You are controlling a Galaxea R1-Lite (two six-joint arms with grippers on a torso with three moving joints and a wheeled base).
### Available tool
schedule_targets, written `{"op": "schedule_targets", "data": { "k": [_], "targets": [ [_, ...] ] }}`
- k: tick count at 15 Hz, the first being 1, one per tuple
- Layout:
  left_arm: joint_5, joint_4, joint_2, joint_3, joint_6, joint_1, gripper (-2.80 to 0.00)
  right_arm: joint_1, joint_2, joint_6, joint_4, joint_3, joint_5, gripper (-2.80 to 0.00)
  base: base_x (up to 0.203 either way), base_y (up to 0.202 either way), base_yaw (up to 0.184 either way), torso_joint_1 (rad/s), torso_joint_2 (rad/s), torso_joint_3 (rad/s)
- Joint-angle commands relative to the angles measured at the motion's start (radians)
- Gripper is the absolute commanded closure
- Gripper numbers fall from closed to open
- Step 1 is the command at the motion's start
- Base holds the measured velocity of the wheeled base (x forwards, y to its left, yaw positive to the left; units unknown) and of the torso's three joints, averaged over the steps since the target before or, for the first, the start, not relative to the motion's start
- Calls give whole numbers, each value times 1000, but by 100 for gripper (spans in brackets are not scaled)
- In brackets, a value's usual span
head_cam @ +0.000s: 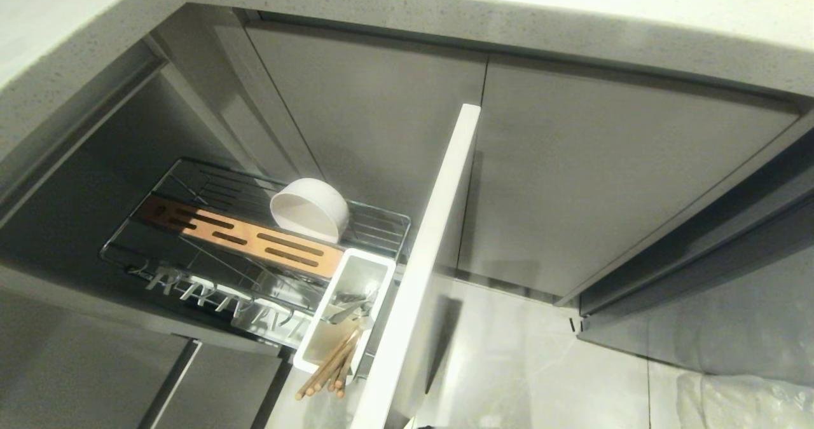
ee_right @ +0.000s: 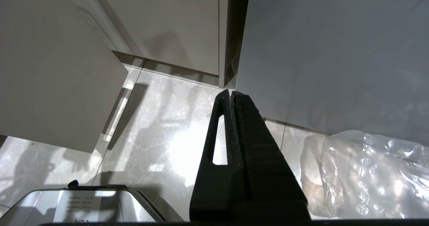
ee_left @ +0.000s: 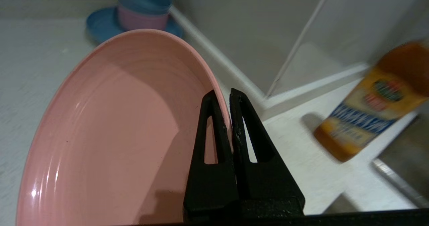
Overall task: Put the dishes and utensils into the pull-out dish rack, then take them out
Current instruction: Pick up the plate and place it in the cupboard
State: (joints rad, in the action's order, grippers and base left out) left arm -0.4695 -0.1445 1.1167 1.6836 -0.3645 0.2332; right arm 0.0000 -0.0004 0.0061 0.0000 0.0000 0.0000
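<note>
The pink plate [ee_left: 110, 132] is held by its rim in the closed left gripper [ee_left: 229, 97] above the counter; it is judged stiff, smooth, slippery and breakable, so the rim is the right place. In the rack [head_cam: 254, 245] one bowl [head_cam: 310, 209], one fork [head_cam: 346, 314] and several chopsticks [head_cam: 331, 365] are counted. The right gripper [ee_right: 231, 92] is closed on nothing, near the floor.

The plate [ee_left: 110, 132] is plain pale pink with faint ring lines. Behind it, at about 12 o'clock, a pink bowl [ee_left: 142, 21] and a blue bowl [ee_left: 144, 0] stand on a blue plate [ee_left: 100, 25]. The bottle [ee_left: 372, 102] is orange with a blue label band. In the chrome rack [head_cam: 191, 181] the bowl [head_cam: 310, 210] is cream-white, the slotted strip [head_cam: 241, 235] brown wood, the caddy [head_cam: 340, 302] white, the chopsticks [head_cam: 331, 368] light wood. Both hands are black.
</note>
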Motion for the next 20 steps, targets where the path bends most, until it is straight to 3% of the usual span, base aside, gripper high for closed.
{"op": "schedule_targets", "data": {
  "k": [1,3,5,13,17,20],
  "targets": [
    [2,56,-13,10,-7,-29,0,0,0,0,0,0,0,0,0,0,0,0,0,0],
    [21,121,-18,11,-33,-96,0,0,0,0,0,0,0,0,0,0,0,0,0,0],
    [26,151,-25,10,-56,-215,0,0,0,0,0,0,0,0,0,0,0,0,0,0],
    [29,158,-69,-19,-138,-840,0,0,0,0,0,0,0,0,0,0,0,0,0,0],
    [29,156,-95,-94,-165,-1095,0,0,0,0,0,0,0,0,0,0,0,0,0,0],
    [23,157,-97,-177,-173,-1235,0,0,0,0,0,0,0,0,0,0,0,0,0,0]
  ]
}}
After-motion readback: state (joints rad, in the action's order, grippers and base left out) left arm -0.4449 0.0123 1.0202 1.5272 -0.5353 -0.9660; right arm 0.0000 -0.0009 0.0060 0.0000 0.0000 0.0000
